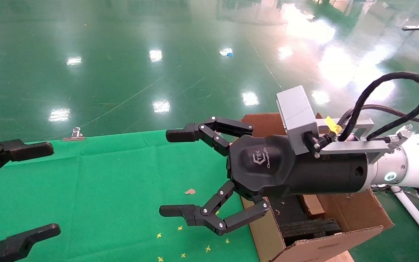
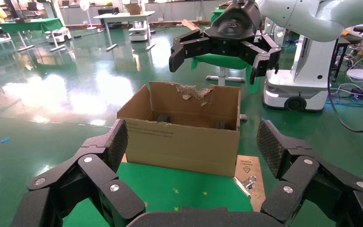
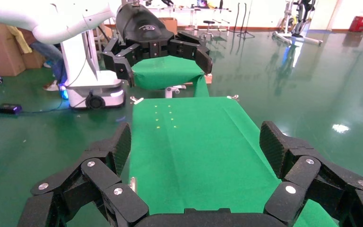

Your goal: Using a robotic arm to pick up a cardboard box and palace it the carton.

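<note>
The right claw (image 1: 178,174) of the robotic arm (image 1: 413,163) hangs in the air with its fingers spread wide and nothing between them, reaching from the 3 o'clock side over the right edge of the green surface (image 1: 104,189). The carton (image 1: 340,243) stands off the surface's edge, below and behind that claw's wrist, toward 4 o'clock; its flaps stand up and black foam (image 1: 309,227) lies inside. A small brown slab, apparently the cardboard box (image 1: 311,204), sits in the carton beside the foam, well apart from the fingertips. The left claw (image 1: 20,189) waits at 9 o'clock, also spread wide and empty.
</note>
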Robot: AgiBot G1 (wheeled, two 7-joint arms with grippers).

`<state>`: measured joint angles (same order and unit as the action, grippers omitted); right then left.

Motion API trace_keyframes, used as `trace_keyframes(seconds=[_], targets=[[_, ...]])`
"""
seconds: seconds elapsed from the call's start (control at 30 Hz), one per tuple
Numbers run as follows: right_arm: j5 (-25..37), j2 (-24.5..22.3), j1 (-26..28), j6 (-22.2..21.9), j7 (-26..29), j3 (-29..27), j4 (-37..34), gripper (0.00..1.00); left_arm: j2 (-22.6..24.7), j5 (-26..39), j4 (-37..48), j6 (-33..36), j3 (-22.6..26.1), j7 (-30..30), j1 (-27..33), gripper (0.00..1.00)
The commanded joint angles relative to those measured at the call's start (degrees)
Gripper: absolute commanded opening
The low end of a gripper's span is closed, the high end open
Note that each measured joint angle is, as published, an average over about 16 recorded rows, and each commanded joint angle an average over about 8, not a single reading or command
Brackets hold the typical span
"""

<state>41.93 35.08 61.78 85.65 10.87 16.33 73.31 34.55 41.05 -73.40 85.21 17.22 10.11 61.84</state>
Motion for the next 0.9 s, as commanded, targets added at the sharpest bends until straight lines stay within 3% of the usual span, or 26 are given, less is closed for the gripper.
trace_keyframes(seconds=[0.03, 0.9], targets=[[0.0, 0.0, 0.0, 0.0, 0.0, 0.0, 0.0, 1.0, 0.0, 0.0, 0.0, 0.0, 0.0, 0.0, 0.0, 1.0], [0.0, 0.0, 0.0, 0.0, 0.0, 0.0, 0.0, 1.0, 0.0, 0.0, 0.0, 0.0, 0.0, 0.0, 0.0, 1.0]])
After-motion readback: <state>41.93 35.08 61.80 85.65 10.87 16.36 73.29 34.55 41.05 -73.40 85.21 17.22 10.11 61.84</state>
